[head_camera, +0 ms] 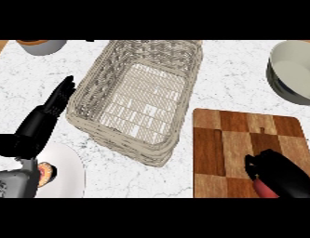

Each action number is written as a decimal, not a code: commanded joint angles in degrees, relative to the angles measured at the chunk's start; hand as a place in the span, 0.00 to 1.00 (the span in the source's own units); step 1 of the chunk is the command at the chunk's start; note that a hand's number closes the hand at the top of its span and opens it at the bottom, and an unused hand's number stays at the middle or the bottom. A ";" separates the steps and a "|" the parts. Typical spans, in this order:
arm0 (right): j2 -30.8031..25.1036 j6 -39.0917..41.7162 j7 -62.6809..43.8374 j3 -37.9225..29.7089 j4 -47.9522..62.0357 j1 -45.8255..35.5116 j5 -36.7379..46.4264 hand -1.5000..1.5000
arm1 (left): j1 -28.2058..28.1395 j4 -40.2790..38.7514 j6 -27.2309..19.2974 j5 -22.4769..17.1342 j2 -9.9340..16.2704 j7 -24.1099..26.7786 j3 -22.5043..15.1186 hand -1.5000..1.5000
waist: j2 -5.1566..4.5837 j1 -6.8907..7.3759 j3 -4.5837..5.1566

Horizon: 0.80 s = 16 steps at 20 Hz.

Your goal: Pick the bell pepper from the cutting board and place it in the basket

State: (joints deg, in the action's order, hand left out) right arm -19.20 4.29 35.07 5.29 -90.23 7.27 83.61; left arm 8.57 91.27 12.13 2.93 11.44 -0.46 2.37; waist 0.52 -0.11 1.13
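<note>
A checkered wooden cutting board [229, 139] lies at the lower right. My right hand [281, 173] sits on its near part with fingers curled round a red bell pepper [262, 189]; only a small red patch of the pepper shows under the hand. The woven wicker basket [92, 88] stands in the middle of the marble counter with nothing in it. My left hand [37, 125] rests open left of the basket, fingers straight and pointing away from me.
A grey bowl [301, 74] stands at the far right. A white plate [71, 174] with a small orange item lies at the lower left under my left forearm. A grey-and-orange bowl [42, 45] sits at the back left.
</note>
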 commanded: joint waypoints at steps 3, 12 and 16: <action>0.61 -8.10 2.07 -0.13 -0.46 2.38 -0.02 1.00 | 0.54 -2.89 1.26 0.10 1.03 2.62 1.40 0.50 | -0.52 -0.22 -1.13; 18.89 5.06 -32.77 16.72 -6.09 4.61 0.26 1.00 | 1.12 0.52 -0.06 0.10 0.04 -0.69 0.38 0.50 | -0.39 0.07 -1.44; 19.00 2.90 -40.52 22.81 -8.74 5.04 -7.76 1.00 | 1.55 0.60 0.05 -0.11 -0.05 -0.91 0.32 0.50 | -0.67 0.52 -1.85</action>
State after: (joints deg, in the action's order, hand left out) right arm -3.62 9.01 2.57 22.07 -98.80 10.79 83.24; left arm 9.40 91.55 12.18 2.91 11.36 -1.08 2.68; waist 0.41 0.00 0.81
